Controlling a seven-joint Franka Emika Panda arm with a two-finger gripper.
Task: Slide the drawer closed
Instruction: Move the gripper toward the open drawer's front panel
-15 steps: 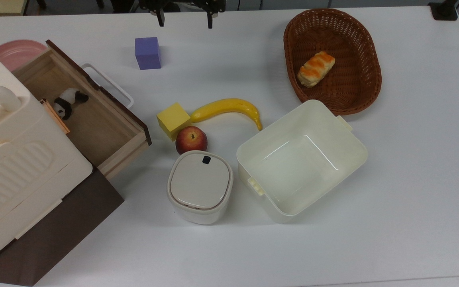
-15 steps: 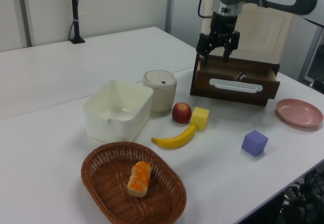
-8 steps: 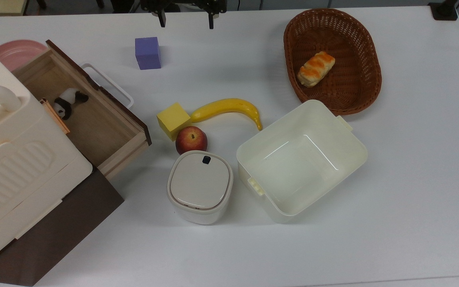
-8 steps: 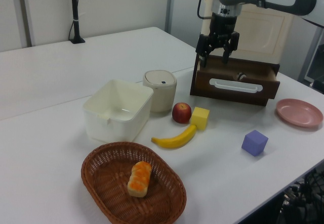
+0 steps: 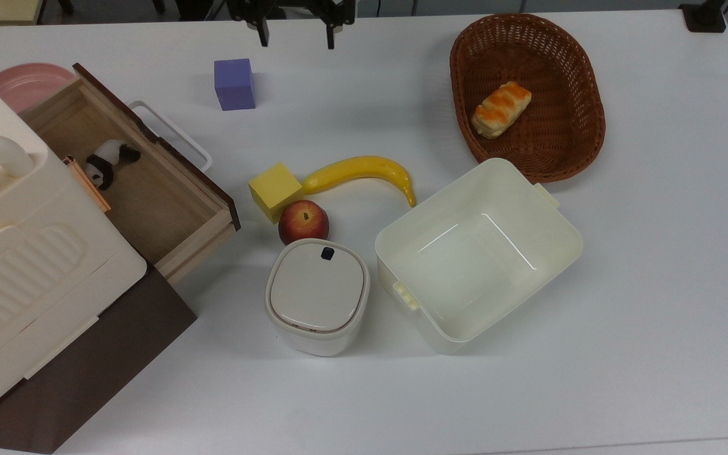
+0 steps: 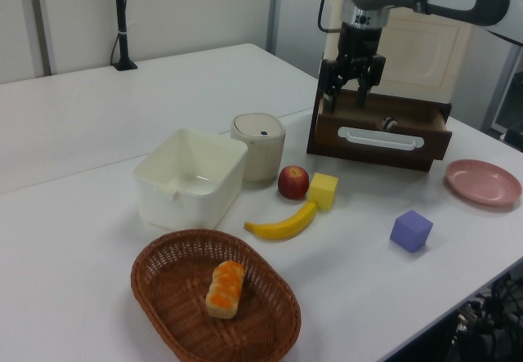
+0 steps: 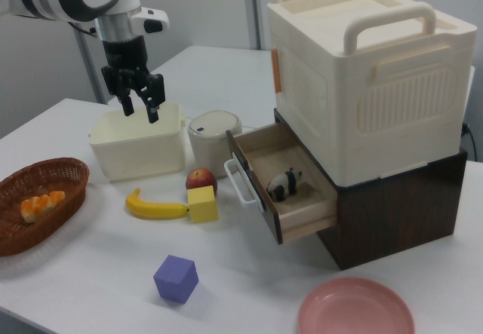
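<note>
At the top view's left, the drawer (image 5: 149,189) stands pulled well out of the dark brown cabinet (image 7: 392,213), its brown front panel and white loop handle (image 7: 240,182) facing the middle of the table (image 5: 591,354). A small panda toy (image 7: 285,183) lies inside it, low enough, I judge, not to catch when the drawer goes in.

The gripper (image 7: 139,100) hangs high above the table with its fingers spread apart and nothing between them, well away from the drawer front. In the top view its fingertips (image 5: 265,36) show at the upper edge, beyond the purple cube (image 5: 235,84).

To do this step well, I would bring the gripper down in front of the panel, somewhere near the handle's middle, and push square to the panel along the line of the drawer's travel; a push near one end would likely skew the tray and jam it. A flat push needs no grasp, so the fingers could be drawn together first to make a firmer pad.

Close to the drawer's front sit a yellow block (image 5: 274,191), an apple (image 5: 303,221) and a banana (image 5: 364,174), and a lidded white pot (image 5: 317,296) just behind the apple. These crowd one side of the approach, so coming in from the purple cube's side looks freer. The cream bin (image 5: 478,253), the wicker basket (image 5: 585,126) with its bread roll (image 5: 501,109), and the pink plate (image 7: 355,307) are out of the way. The big cream case (image 7: 362,85) rests on the cabinet, above the drawer.
</note>
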